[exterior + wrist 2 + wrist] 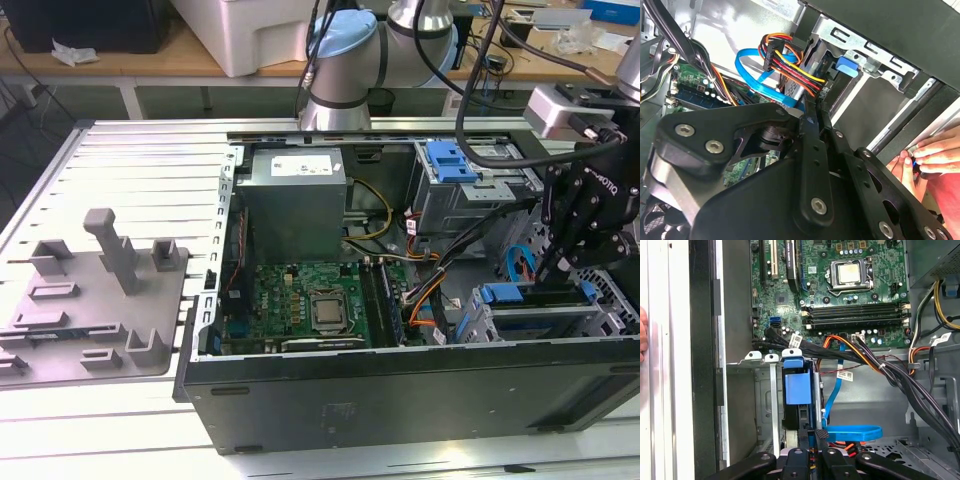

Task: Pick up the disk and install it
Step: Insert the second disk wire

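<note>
We're looking at an open PC case (400, 400) lying on its side on a slatted metal table (130, 150). The gripper (556, 272) is hanging over the drive cage (480, 325) at the exterior view's right, w/ its black fingers (810, 447) drawn close together. They're sitting right at the end of the disk (796, 390), which is standing on edge in the cage w/ its blue frame showing; whether they're actually pinching it we can't tell. A blue data cable (752, 70) & a bundle of coloured power wires (790, 62) are running just beside it. The motherboard (840, 285) is lying further inside the case. A person's hands are at the table beyond the case.
</note>
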Controlling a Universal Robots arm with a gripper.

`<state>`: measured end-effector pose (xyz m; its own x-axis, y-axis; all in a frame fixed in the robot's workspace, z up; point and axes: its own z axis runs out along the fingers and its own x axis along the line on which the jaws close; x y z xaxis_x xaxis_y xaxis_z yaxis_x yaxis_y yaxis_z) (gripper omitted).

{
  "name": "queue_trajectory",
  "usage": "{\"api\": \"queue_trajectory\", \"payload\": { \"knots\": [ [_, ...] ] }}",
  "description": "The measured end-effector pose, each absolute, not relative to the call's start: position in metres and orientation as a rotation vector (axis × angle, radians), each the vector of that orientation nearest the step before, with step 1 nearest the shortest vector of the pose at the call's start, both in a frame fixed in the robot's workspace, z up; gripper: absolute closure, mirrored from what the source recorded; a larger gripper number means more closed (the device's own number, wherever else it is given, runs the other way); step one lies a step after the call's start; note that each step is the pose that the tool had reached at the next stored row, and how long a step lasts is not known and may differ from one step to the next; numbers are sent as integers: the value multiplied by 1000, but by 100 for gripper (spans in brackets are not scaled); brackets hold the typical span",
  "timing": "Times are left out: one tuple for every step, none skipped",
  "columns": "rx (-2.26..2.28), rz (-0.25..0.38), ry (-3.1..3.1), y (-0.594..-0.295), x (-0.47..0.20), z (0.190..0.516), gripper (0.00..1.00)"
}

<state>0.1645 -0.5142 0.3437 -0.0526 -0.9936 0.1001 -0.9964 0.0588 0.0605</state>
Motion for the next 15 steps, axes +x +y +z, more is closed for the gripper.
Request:
{"api": "queue_trajectory", "payload": {
  "knots": [
    [2080,38,-2199,-514,164,344,84],
    [2080,39,-2199,-514,164,343,84],
    [2081,39,-2199,-514,164,343,84],
    [2081,39,-2199,-514,164,343,84],
    [2082,39,-2199,-514,164,343,84],
    [2082,40,-2199,-515,164,343,84],
    [2083,40,-2198,-515,164,342,84],
    [2083,41,-2198,-515,164,342,84],
    [2084,41,-2198,-515,164,342,84],
    [2085,42,-2198,-515,163,342,84],
    [2085,42,-2198,-515,163,341,84],
    [2085,43,-2199,-515,163,341,84],
    [2086,44,-2199,-515,163,340,84],
    [2086,44,-2199,-515,163,340,84],
    [2087,45,-2199,-515,163,340,84]
  ]
}}
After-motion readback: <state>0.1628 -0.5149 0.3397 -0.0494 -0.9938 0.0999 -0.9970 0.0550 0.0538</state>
